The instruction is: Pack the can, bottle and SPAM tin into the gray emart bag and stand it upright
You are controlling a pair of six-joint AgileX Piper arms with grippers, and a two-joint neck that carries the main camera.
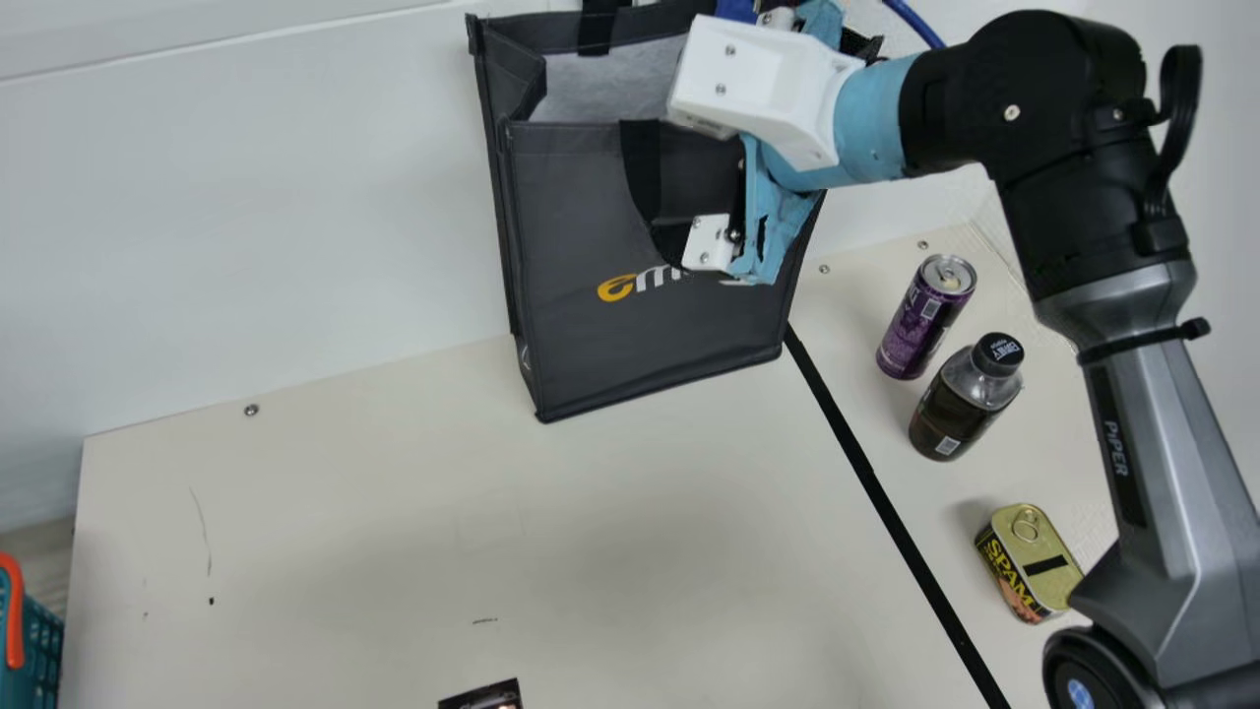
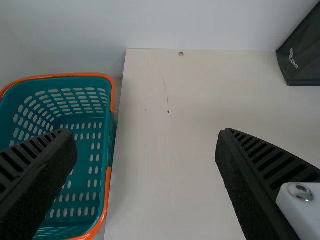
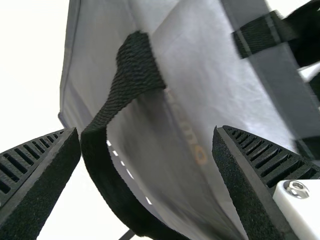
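Bag (image 1: 591, 236) stands up at the back of the table (image 1: 394, 512), top open. Can (image 1: 923, 315), bottle (image 1: 960, 404) and SPAM tin (image 1: 1029, 566) sit outside, to its right. The right gripper (image 3: 146, 132) is wide, near a strap (image 3: 102, 150). The left gripper (image 2: 146, 132) is wide too. Getting the bag ready seems to be the job; next, close the right gripper on the strap, then fetch something to pack.
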